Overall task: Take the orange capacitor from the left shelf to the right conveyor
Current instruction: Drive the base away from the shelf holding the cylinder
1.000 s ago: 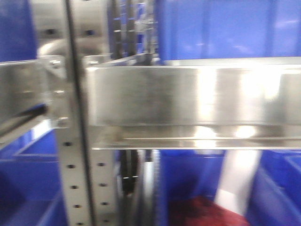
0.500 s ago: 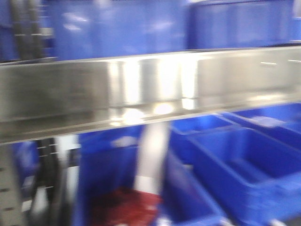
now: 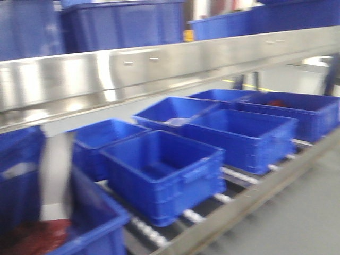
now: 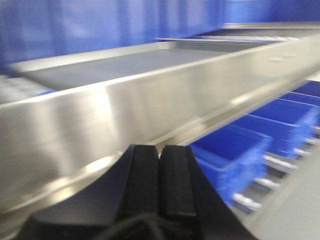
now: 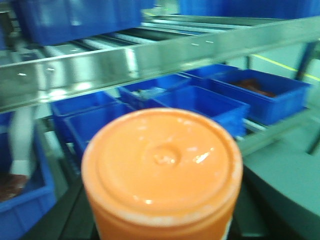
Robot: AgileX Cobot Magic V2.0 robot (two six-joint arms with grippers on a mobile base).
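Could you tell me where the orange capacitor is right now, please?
It shows in the right wrist view: the orange capacitor fills the lower centre, end cap towards the camera, in front of the steel shelf and blue bins.

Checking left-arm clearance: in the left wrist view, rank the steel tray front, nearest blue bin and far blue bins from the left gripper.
1. Steel tray front, just ahead of the left gripper.
2. Nearest blue bin, lower right.
3. Far blue bins, right edge.
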